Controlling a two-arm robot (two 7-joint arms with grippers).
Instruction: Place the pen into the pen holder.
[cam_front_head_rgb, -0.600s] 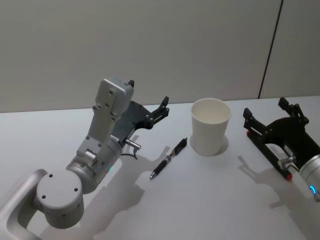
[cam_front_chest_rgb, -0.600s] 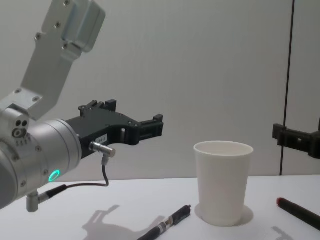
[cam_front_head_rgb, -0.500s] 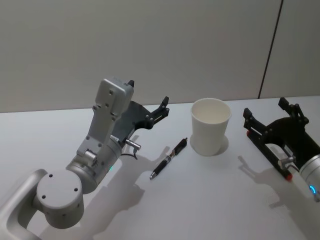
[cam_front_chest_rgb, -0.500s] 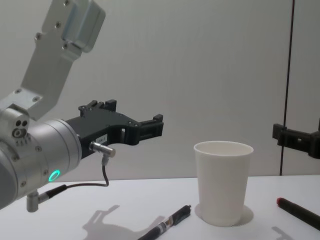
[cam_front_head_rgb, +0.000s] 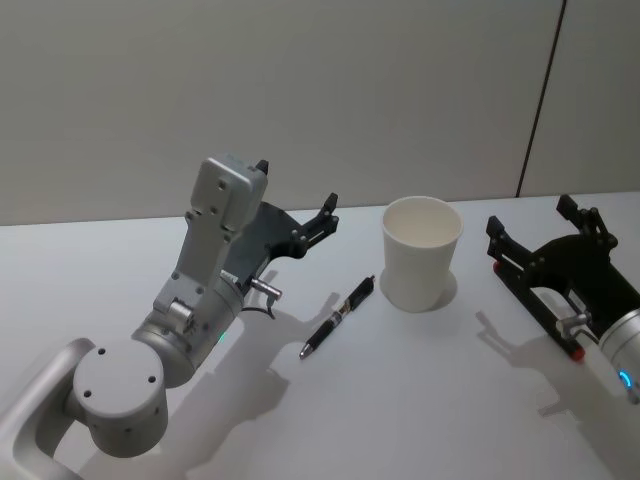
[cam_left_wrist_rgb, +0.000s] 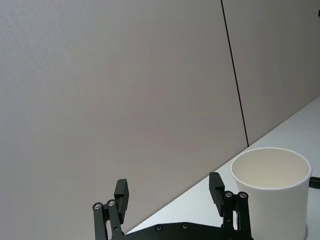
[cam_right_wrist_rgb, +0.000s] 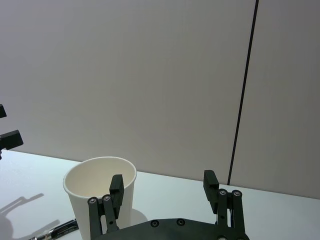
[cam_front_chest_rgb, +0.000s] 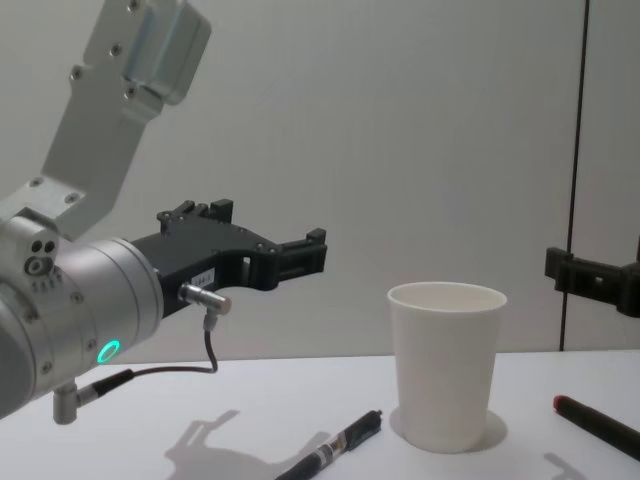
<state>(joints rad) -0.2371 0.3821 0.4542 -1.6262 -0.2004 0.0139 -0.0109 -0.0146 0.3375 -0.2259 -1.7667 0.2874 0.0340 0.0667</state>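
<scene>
Evidently early in the task: no hold yet on the pen (cam_front_head_rgb: 338, 319). Lies flat on the table (cam_front_head_rgb: 400, 420), slanted, far end just beside the base of the cup (cam_front_head_rgb: 421, 253), a little left and nearer, apart from it. As for the cup: upright, mouth up, nothing seen inside, set between the two arms and so within reach of either. On the left gripper (cam_front_head_rgb: 296, 185): jaws spread wide, nothing between, raised above the table left of the pen, likely poised for a descent. On the right gripper (cam_front_head_rgb: 531, 215): likewise spread and empty, low to the right of the cup, seemingly parked. Next, probably: tilt down, close across the barrel, lift, tip upright over the rim.
</scene>
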